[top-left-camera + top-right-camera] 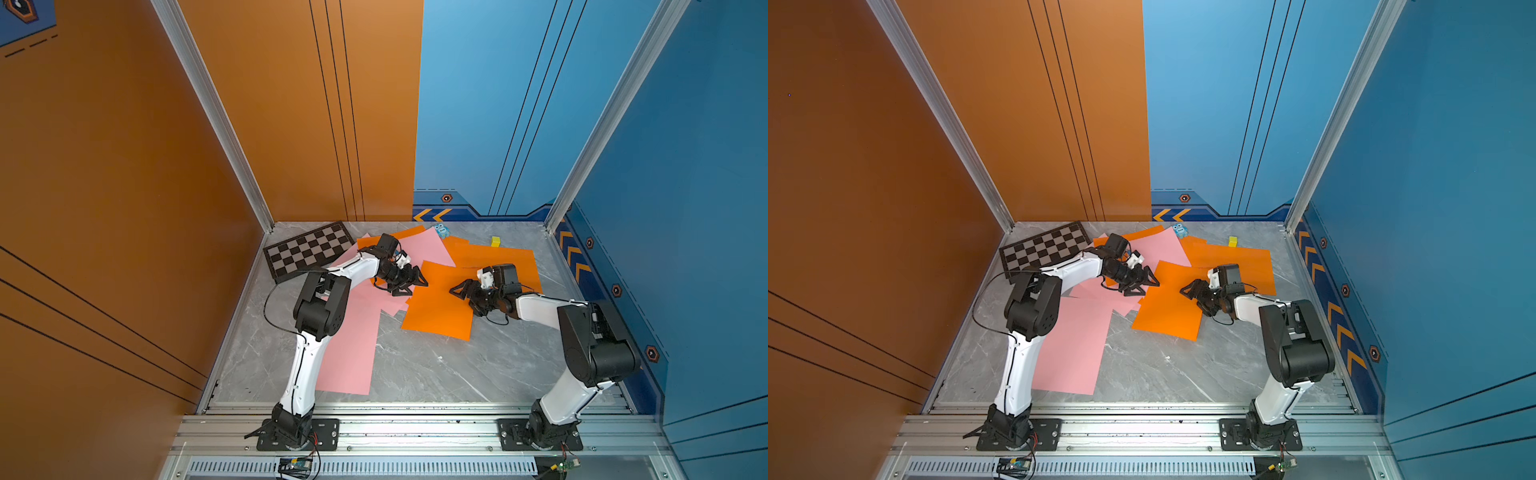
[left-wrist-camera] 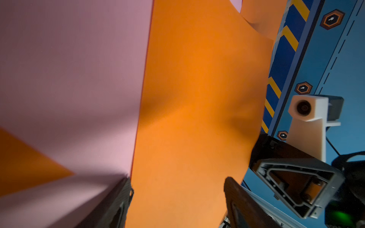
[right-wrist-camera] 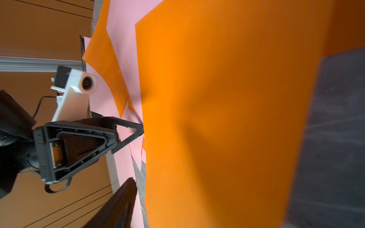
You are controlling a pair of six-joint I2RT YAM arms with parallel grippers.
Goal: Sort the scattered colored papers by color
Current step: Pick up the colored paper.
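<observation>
Colored papers [image 1: 415,249] overlap mid-surface [image 1: 436,374], pink left, orange right. Left tool [image 1: 411,286] and right tool [image 1: 462,296] stand spread at the near orange sheet [image 1: 436,311] (neither visibly pinching); nip one edge, lift slowly.

i see my left arm [image 1: 303,365] and right arm [image 1: 565,399]: white shells, black joints, black bolted base plates [image 1: 328,432]. a thin black cable [image 1: 266,299] loops off the left. white camera mounts [image 2: 308,110]; hollow triangular black fingers [image 3: 79,126].
</observation>
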